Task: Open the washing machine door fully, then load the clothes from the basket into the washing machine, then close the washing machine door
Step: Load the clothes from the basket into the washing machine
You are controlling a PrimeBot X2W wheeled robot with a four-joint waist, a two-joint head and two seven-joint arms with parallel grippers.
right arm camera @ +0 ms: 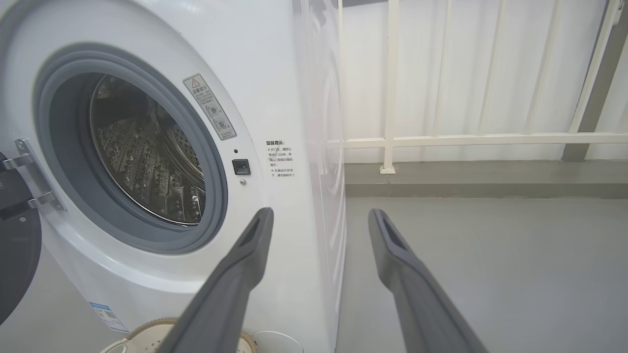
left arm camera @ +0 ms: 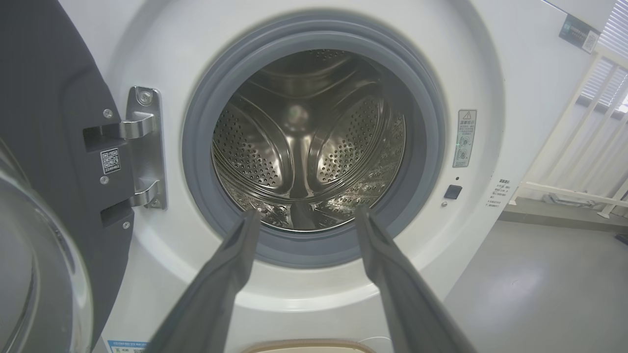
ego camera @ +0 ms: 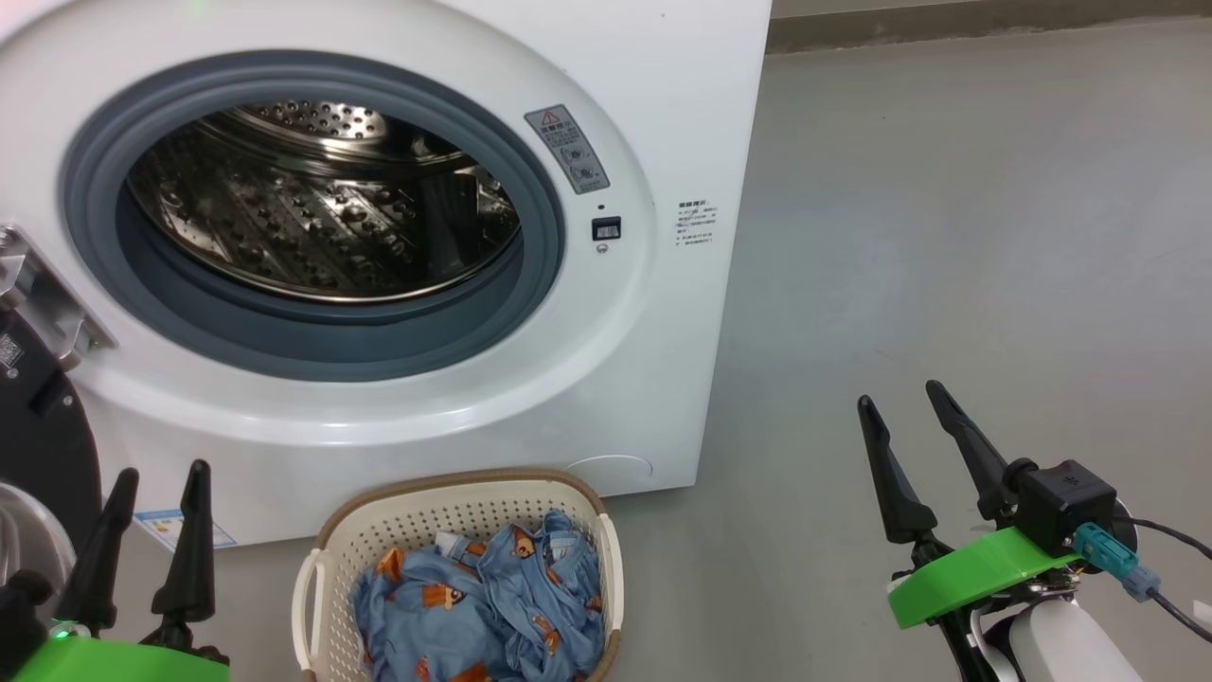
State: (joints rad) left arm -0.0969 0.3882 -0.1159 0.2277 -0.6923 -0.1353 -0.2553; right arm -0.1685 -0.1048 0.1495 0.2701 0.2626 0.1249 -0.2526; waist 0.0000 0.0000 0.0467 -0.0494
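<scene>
The washing machine door [ego camera: 38, 445] is swung open to the left and is cut off by the frame edge in the head view, so that only part of its black rim and a sliver of the glass bowl are seen. The top of the washing machine [ego camera: 663, 114] is cropped as well. The basket [ego camera: 454, 493] is set on the floor [ego camera: 947, 237] just in front of the machine, below the opening, and its near end is lost under the lower edge. The clothes [ego camera: 483, 606] are heaped inside it, and how many garments are there cannot be told.

The left gripper [ego camera: 163, 471] is held spread and empty just left of the basket. The right gripper [ego camera: 900, 395] is likewise released, over bare floor and well apart from the machine.

A grey warning sticker [ego camera: 566, 149] with a red triangle is stuck beside the gasket [ego camera: 312, 341]; its small symbols are not made out. A block of printed characters [ego camera: 698, 224] is placed further right, too small to be read. A blue label sticker [ego camera: 180, 529] at the machine's lower left corner is half hidden behind the left fingers. A QR code label [left arm camera: 110, 161] is fixed to the door's inner face beside the hinge [left arm camera: 144, 147]; the digits on it are blurred.
</scene>
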